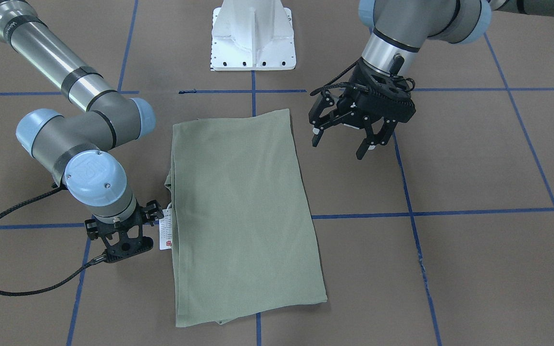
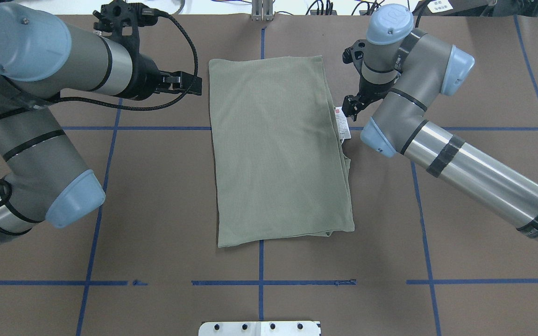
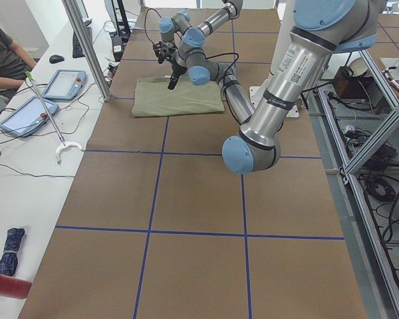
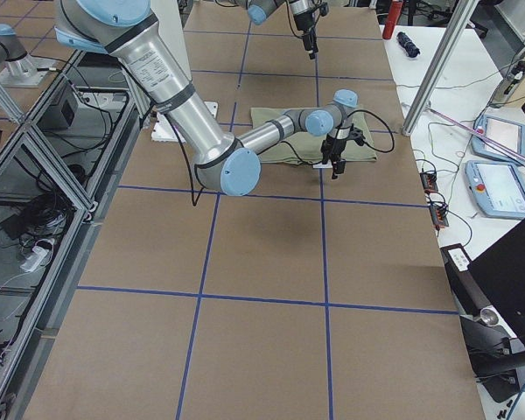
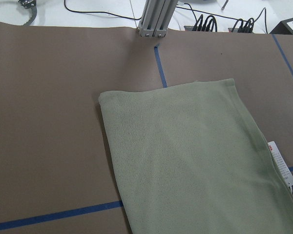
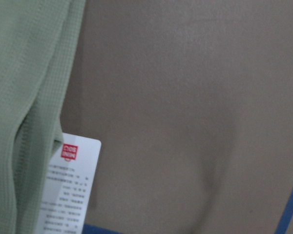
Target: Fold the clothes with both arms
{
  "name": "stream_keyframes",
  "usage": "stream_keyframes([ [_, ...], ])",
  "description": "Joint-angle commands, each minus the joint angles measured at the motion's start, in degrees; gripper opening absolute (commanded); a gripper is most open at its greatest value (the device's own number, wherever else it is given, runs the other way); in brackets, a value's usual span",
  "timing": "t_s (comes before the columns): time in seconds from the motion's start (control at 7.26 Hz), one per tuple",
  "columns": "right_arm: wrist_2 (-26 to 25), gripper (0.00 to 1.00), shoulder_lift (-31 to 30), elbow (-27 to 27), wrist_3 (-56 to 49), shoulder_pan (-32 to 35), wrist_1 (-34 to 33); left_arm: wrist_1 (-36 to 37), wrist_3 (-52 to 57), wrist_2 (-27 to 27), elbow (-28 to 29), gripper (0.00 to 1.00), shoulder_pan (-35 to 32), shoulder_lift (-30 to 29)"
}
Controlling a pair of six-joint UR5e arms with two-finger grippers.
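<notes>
**Folded shirt lies between the two grippers**

The black two-finger left gripper (image 1: 339, 144) is opened wide, with both fingers spread apart and nothing between them. It hangs in the air above the table, beside one long edge of the shirt and apart from it. Behind it, the grey-silver tubular left arm (image 2: 31, 121) with light-blue joint caps bends back toward the robot's side.

The black two-finger right gripper (image 1: 123, 240) points straight down and is low over the table. It is just beside the white printed hang tag (image 1: 165, 233). Its fingers are spread wide but hidden under its own body, so I cannot tell whether they touch the tag. The grey-silver right arm (image 1: 84, 125) carries a black cable that loops over the table.

The pale sage-green knit shirt (image 2: 278, 149) is folded into one long rectangle and lies flat in the middle of the brown table (image 2: 157, 210), across the blue tape lines (image 2: 484, 281). The hang tag sticks out from the long edge on the right gripper's side. The white pedestal base (image 1: 253, 38) stands beyond the shirt's nearer end
</notes>
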Motion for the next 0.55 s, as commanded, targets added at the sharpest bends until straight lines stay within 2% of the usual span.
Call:
stream_keyframes([
  [0.0,0.3,1.0,9.7,-8.6,1.1,0.1,0.5,0.0,0.4,0.0,0.3,1.0,-0.1,0.3],
  [0.14,1.1,1.0,10.1,-7.3,2.5,0.1,0.7,0.0,0.1,0.0,0.3,1.0,-0.1,0.5],
  [0.28,3.3,1.0,6.5,-0.5,4.9,-0.2,0.9,-0.1,-1.9,-0.3,0.1,1.0,0.5,2.0],
  [0.41,4.5,1.0,-1.9,11.8,10.7,-2.4,0.9,-3.3,-13.8,-2.4,0.3,1.0,4.3,4.1],
])
